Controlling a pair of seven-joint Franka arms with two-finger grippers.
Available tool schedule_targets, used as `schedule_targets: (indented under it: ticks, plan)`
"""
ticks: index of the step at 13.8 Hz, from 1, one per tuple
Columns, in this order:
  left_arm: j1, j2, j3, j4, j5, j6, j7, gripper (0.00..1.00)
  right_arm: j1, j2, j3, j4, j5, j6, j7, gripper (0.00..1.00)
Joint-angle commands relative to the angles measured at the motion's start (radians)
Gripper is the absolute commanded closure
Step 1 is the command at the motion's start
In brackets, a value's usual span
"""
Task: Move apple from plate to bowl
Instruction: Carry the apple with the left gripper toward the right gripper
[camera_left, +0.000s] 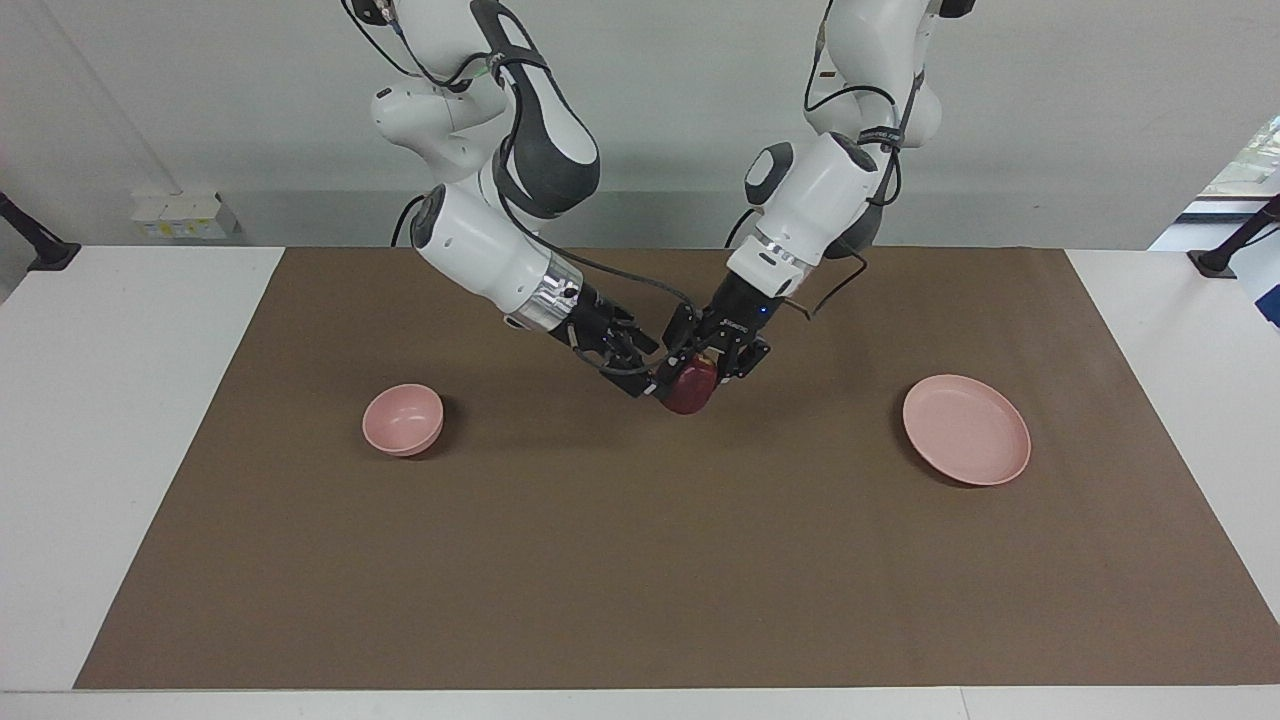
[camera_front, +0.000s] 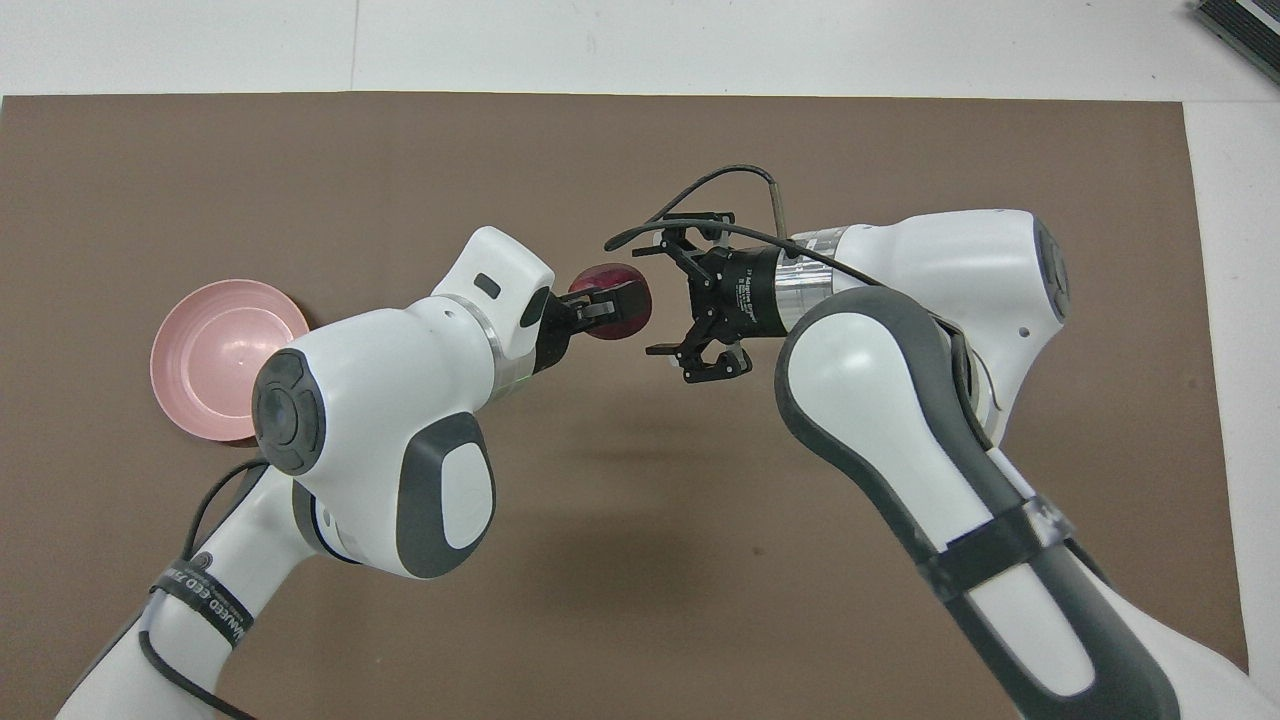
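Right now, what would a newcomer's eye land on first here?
The small dark red apple, held in the air over mid-mat by the left gripper, with the open right gripper right beside it. The flat pale pink plate sits bare at the left arm's end, the small deep pink bowl at the right arm's.

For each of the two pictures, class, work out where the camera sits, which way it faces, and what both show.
Facing view: high across the table, looking at the robots; both arms hang in from the top.
Overhead view: high above the robots' end, looking forward and steeply down; both arms enter from the bottom.
Shared: the apple in the left gripper, the open right gripper beside it, and the plate.
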Motion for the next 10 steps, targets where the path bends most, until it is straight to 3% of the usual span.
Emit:
schedule_targets:
  ticks: [1, 7, 8, 9, 10]
  plan:
    - [0.001, 0.007, -0.012, 0.026, -0.022, -0.003, 0.009, 1.00, -0.023, 0.002, 0.006, -0.012, 0.062, -0.026, -0.080, 0.00]
    - [0.001, 0.007, -0.049, 0.037, -0.052, 0.000, 0.009, 1.00, -0.020, 0.002, 0.006, -0.006, 0.066, -0.043, -0.116, 0.00]
    - [0.001, 0.004, -0.059, 0.037, -0.058, 0.000, 0.009, 1.00, -0.020, 0.002, 0.006, -0.006, 0.065, -0.043, -0.117, 0.05]
    - [0.003, 0.001, -0.067, 0.042, -0.068, 0.002, 0.008, 1.00, -0.017, 0.002, 0.006, -0.007, 0.066, -0.044, -0.125, 0.68]
    - [0.004, 0.001, -0.069, 0.048, -0.074, 0.002, 0.008, 1.00, -0.017, 0.002, 0.006, -0.006, 0.066, -0.047, -0.128, 1.00]
